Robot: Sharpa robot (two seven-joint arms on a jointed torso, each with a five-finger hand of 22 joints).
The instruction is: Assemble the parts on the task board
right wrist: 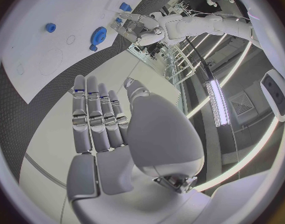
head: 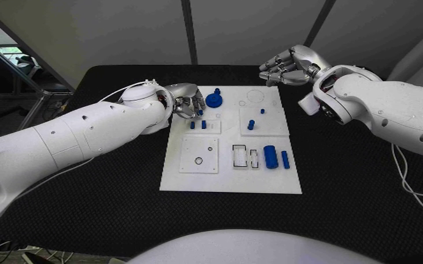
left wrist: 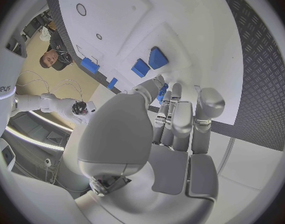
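Task board (head: 231, 181) lies flat mid-counter (head: 106, 197), a white plate with raised sub-plates. Blue parts on it: a gear (head: 215, 99) near the far left corner, two small pegs (head: 198, 125) on the left sub-plate, two pegs (head: 251, 124) on the right sub-plate, a thick cylinder (head: 271, 157) and a slimmer one (head: 285, 159) near the right edge.

Left hand (head: 186, 101) — at the board's far left edge, just beside the gear, fingers extended over the plate, holding nothing.

Right hand (head: 289, 66) — off the board's far right corner above the counter, fingers straight and apart in the wrist view, empty.
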